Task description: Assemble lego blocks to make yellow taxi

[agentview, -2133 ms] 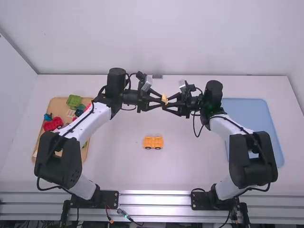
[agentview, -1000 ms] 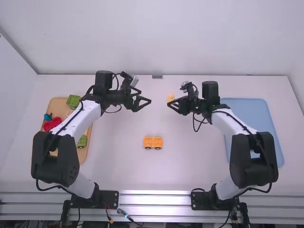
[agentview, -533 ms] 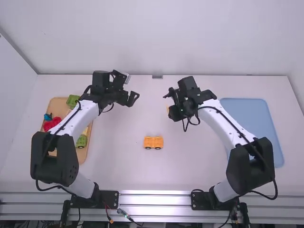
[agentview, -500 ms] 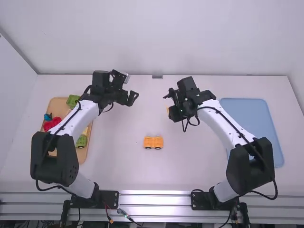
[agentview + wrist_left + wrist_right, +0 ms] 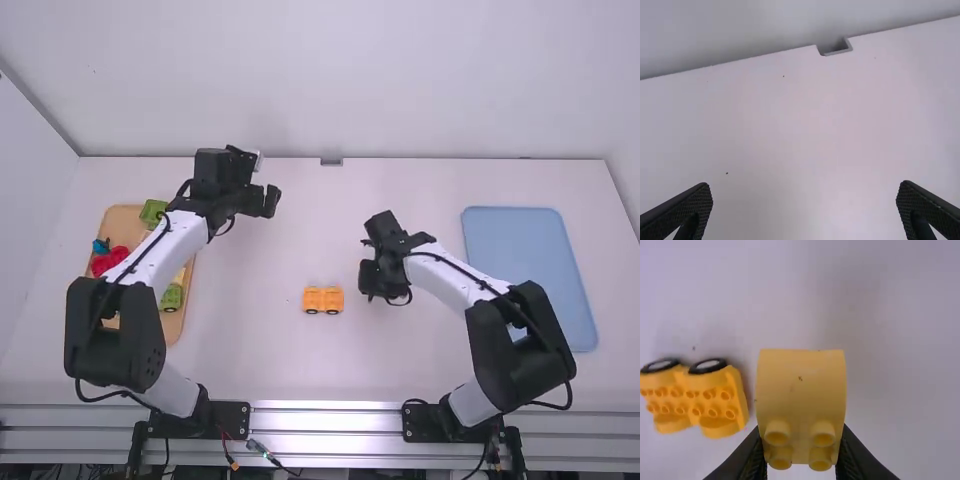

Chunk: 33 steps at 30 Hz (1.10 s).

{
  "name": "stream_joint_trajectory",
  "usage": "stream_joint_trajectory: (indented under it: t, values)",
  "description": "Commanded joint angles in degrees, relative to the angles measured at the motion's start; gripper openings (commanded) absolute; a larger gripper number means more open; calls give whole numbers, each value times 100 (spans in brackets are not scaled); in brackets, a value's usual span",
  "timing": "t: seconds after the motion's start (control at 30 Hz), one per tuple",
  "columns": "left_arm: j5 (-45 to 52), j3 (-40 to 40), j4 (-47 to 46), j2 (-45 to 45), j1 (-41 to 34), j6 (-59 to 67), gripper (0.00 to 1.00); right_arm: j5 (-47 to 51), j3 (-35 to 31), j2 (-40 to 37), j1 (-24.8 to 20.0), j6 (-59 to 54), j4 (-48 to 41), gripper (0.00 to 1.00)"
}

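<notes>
High view, arms: two, one gripper each.
High view, car base: one yellow car base, two wheels showing, on the white table, between the arms.
High view, trays: two; wooden tray at left, blue tray at right.
High view, wooden tray contents: at least one green block at the far end, one blue block and red pieces at the left, one green wheeled block at the near right; remainder partly hidden by the left arm.
High view, left gripper: above the table, right of the wooden tray's far part.
High view, right gripper: directed downward, just right of the car base.
High view, notch: one notch at the table's far edge.
Left wrist view, end effector: left gripper open, fingers wide apart, nothing between them.
Right wrist view, end effector: right gripper closed on one pale yellow block, four studs showing.
Right wrist view, task part position: block between the fingertips; car base near it, apart from both block and gripper.
</notes>
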Motion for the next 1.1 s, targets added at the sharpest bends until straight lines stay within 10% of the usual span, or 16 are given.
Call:
stream_joint_trajectory:
  t: [0.0,0.43,0.97,1.07]
  values:
    - [-24,55,-72,55,17,-105,99,129,-96,-85,-83,1847,26,0]
    - [-24,55,-214,55,20,-109,99,162,-262,-85,-205,6041,-127,0]
    - [-24,55,-254,55,20,-273,99,26,-1482,-85,-184,7567,1921,0]
    - [-22,55,-271,55,17,-271,99,0,-1550,-85,-181,7615,1947,19]
